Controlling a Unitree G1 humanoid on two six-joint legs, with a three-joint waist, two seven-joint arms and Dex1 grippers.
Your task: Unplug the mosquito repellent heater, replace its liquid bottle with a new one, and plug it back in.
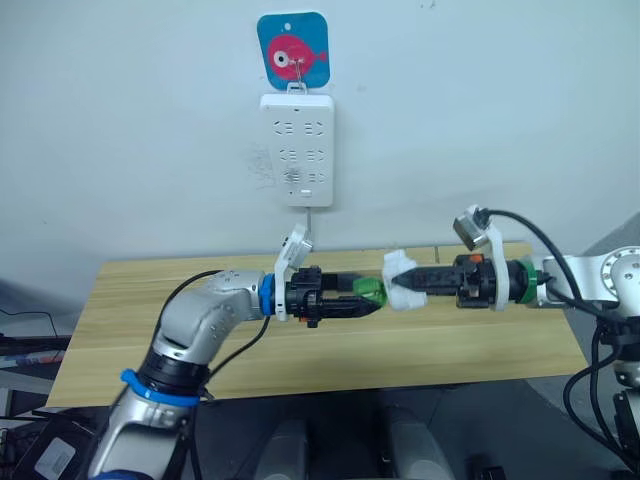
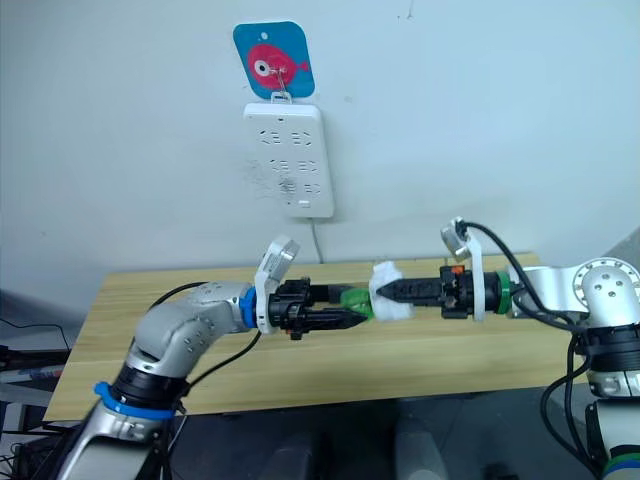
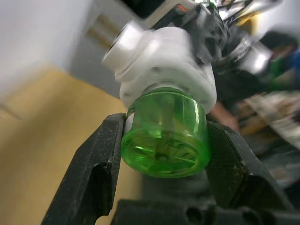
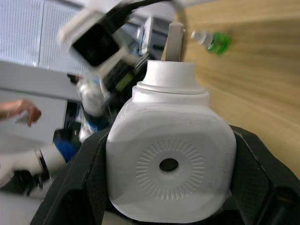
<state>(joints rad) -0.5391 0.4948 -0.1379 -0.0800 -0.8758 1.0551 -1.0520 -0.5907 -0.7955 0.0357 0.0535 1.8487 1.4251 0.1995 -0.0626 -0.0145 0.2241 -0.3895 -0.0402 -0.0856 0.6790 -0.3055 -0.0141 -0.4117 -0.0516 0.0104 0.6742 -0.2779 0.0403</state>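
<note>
Fingers of the left gripper (image 3: pixel 164 154) were clamped on either side of the green liquid bottle (image 3: pixel 165 138), while the right gripper (image 4: pixel 168 173) gripped the white body of the mosquito repellent heater (image 4: pixel 169 161) between its own two black fingers. In the head views the two arms met nose to nose above the wooden table (image 1: pixel 150 330), held clear of its top, the left gripper (image 1: pixel 362 300) coming from the robot's left and the right gripper (image 1: pixel 415 284) from its right.

The relation that mattered was the shared axis: bottle and heater lay along one roughly level line running between the two wrists, the bottle's neck still seated in the heater's underside and its base pointing back at the left wrist. Judged from this, the bottle would have to be turned or drawn along that line, away from the heater.

The heater was unplugged and well away from the white power strip (image 1: pixel 297 148) on the wall. It looked rounded and glossy, with a ribbed round face and a small centre hole. The bottle was translucent green. Another small green bottle (image 4: pixel 214 41) lay on the table beyond.
</note>
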